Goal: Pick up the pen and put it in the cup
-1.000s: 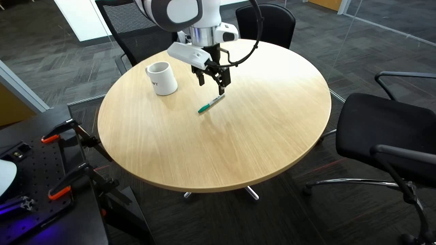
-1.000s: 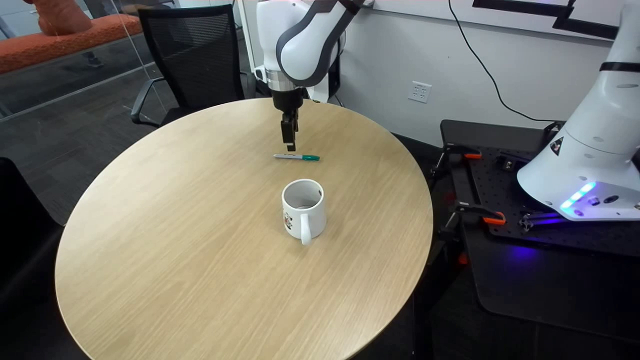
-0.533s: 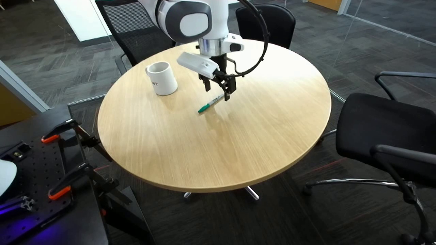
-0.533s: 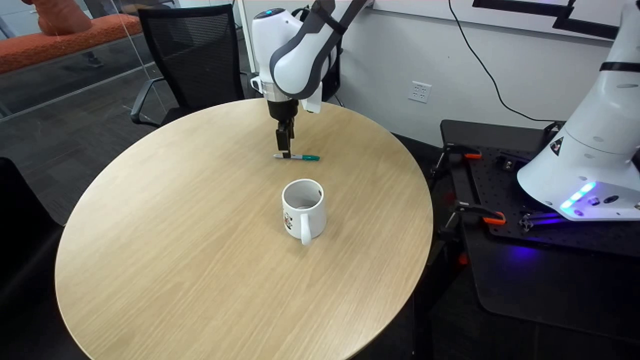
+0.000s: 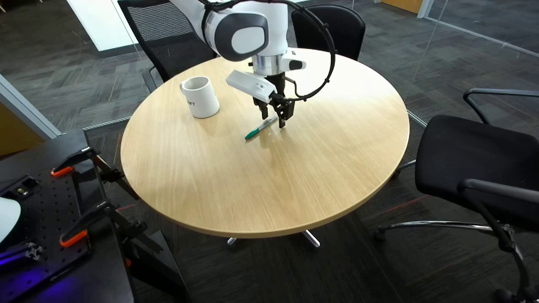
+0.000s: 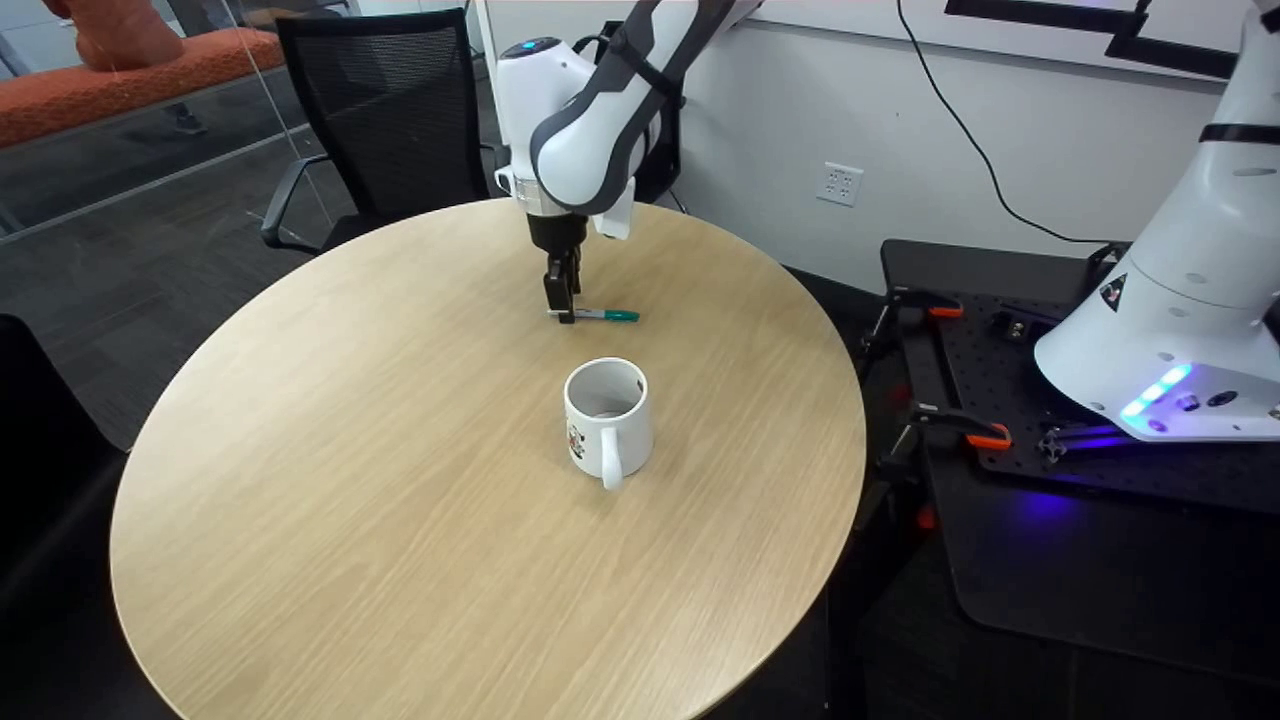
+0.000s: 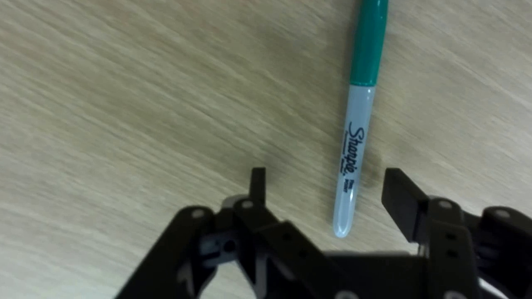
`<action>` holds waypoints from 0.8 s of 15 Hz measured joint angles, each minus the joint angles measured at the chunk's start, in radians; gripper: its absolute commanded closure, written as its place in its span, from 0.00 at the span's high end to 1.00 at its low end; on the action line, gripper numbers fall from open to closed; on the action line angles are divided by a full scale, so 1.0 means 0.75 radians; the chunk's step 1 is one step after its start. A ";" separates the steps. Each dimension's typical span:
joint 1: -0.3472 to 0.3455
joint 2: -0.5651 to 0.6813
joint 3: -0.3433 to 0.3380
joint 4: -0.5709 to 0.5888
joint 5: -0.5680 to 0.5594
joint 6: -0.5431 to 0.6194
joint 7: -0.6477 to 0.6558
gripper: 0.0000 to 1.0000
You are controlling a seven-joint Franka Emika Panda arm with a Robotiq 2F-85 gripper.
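Observation:
The pen, with a green cap and a light grey barrel, lies on the round wooden table in both exterior views (image 5: 255, 132) (image 6: 620, 316). The cup is a white mug standing upright near it (image 5: 204, 102) (image 6: 636, 430); its handle faces away from the pen. My gripper (image 5: 273, 121) (image 6: 568, 306) is open, pointing down low over the grey end of the pen. In the wrist view the fingers (image 7: 325, 170) stand apart on either side of the pen's barrel (image 7: 353, 153), touching neither side. The cap's far end is cut off there, and the cup is out of view.
The round table (image 5: 294, 181) bears the mug and pen. A black bench (image 6: 1040, 560) with clamps and the robot's base (image 6: 1170, 340) stands beside it. Black chairs (image 5: 480, 164) (image 6: 390, 120) stand around the table. A wall (image 6: 780, 130) rises behind the arm.
My gripper has come down towards the table and shifted towards the pen's grey end, away from the cap. It has begun to close. The pen and the cup have not moved.

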 measured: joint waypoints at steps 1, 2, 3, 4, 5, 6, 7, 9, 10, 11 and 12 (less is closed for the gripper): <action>0.000 0.006 0.000 0.006 0.000 0.000 0.000 0.34; 0.000 0.011 0.000 0.013 0.000 0.000 0.000 0.27; -0.002 0.011 0.000 0.018 0.000 0.000 0.000 0.19; -0.003 0.012 0.000 0.022 0.000 0.000 0.000 0.12; -0.005 0.012 0.000 0.024 0.000 0.000 0.000 0.05; -0.006 0.012 0.000 0.026 0.000 0.000 0.000 0.00; -0.007 0.013 0.000 0.027 0.000 0.000 0.000 0.00; -0.007 0.013 0.000 0.028 0.000 0.000 0.001 0.03; -0.007 0.013 0.001 0.028 0.000 0.000 0.002 0.03; -0.007 0.013 0.003 0.028 0.000 0.000 0.007 0.03; -0.007 0.013 0.007 0.028 0.000 0.000 0.022 0.03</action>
